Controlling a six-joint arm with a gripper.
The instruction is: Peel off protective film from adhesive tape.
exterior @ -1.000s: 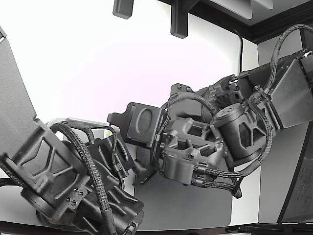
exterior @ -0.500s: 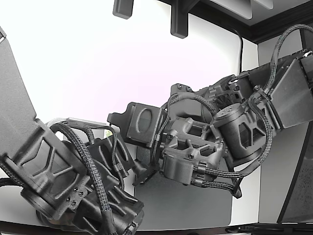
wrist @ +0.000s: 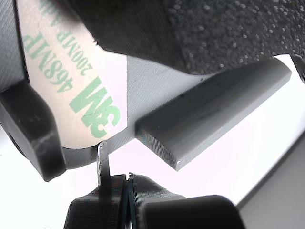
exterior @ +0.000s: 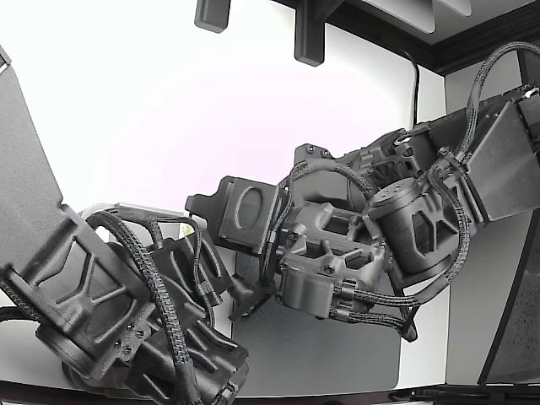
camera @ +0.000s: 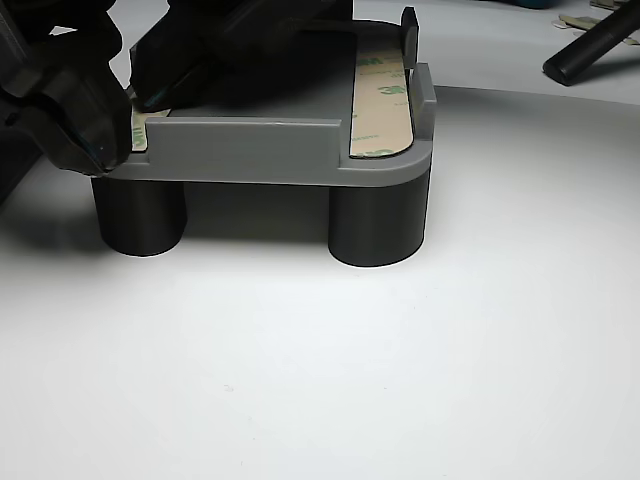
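The wrist view sits very close to a grey part [wrist: 157,90] carrying beige protective film [wrist: 90,90] printed with green 3M lettering. My gripper [wrist: 127,186] is below it, its two dark jaws pressed together with only a thin seam between them. A thin metal tip [wrist: 102,160] rises from the gripper and touches the film's rounded end; I cannot tell whether film is pinched. In the other view the grey part [camera: 260,150] stands on two black round legs, with one film strip [camera: 382,100] along its right side and a dark gripper [camera: 128,95] at its left corner over another strip [camera: 142,130].
In the exterior view two black arms [exterior: 354,245] crowd together above a grey mat [exterior: 337,346] on a white table, hiding the part. A raised grey bar [wrist: 214,109] crosses the part near the gripper. A black rod [camera: 590,45] lies at the far right of the other view.
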